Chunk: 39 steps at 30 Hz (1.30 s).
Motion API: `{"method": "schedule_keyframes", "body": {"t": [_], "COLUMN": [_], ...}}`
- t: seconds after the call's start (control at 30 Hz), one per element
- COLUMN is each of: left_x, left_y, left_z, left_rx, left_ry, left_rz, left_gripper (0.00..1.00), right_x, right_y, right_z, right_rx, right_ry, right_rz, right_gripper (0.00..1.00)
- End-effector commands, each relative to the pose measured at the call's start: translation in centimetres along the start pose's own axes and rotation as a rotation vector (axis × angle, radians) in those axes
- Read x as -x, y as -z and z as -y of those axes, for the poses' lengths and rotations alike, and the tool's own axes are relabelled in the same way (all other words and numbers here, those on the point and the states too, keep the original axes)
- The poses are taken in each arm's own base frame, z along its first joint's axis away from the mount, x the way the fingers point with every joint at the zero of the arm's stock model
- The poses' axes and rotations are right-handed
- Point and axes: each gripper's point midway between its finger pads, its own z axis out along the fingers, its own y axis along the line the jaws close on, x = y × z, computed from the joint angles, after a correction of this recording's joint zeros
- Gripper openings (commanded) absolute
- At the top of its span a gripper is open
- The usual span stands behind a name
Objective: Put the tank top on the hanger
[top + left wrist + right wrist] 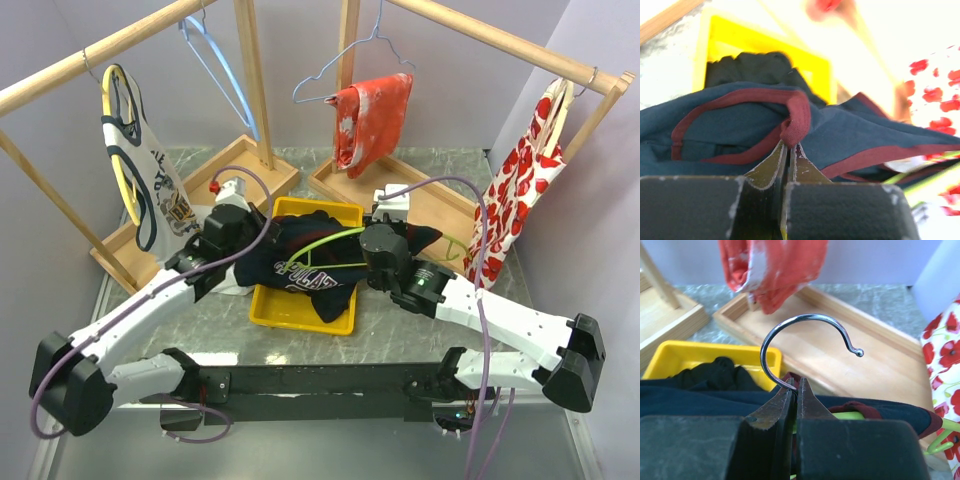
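The dark navy tank top with red trim and white lettering hangs bunched over the yellow tray, held up between both arms. My left gripper is shut on its red strap trim, which shows pinched at the fingertips in the left wrist view. The lime-green hanger runs through the top, one end sticking out at the right. My right gripper is shut on the hanger's neck just below its metal hook. A bit of green hanger arm shows under red trim.
A yellow tray holds a plain black garment. Wooden racks stand behind: a white tank top on a yellow hanger, a light blue hanger, an orange garment, a red-flowered one. Wooden bases lie beyond the tray.
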Motion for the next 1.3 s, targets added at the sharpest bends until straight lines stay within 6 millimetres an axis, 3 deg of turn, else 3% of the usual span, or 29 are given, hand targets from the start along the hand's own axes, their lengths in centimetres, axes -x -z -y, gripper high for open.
{"method": "schedule_keyframes", "body": {"t": [0.0,0.27,0.6,0.97,1.07,1.27], "left_x": [3.1,4.8,3.8,2.6,3.1,4.5], "left_y": [2.4,5.5,7.3,7.9,8.5,10.9], "left_z": [2.8,4.3,3.3,3.0,3.6,8.5], "left_rx": [-0.095,-0.147,-0.150,-0.159,-0.178,-0.356], "left_ry": [0.071,0.057,0.005,-0.062,-0.059,0.042], "left_rz": [0.024,0.050,0.029,-0.013,-0.010,-0.045], "left_gripper": [0.01,0.01,0.01,0.01,0.01,0.01], "right_x": [3.3,4.7,6.9,8.3,8.5,8.6], "right_y": [-0.3,-0.9,-1.3,-1.5,-1.6,-1.2], "right_z": [2.2,2.9,3.1,2.8,2.9,3.4], "right_rx": [-0.132,-0.181,-0.149,-0.156,-0.165,-0.191], "right_ry": [-0.046,-0.038,-0.093,-0.102,-0.110,-0.156], "right_rz": [0.077,0.082,0.072,0.065,0.071,0.112], "right_gripper": [0.00,0.00,0.00,0.00,0.00,0.00]}}
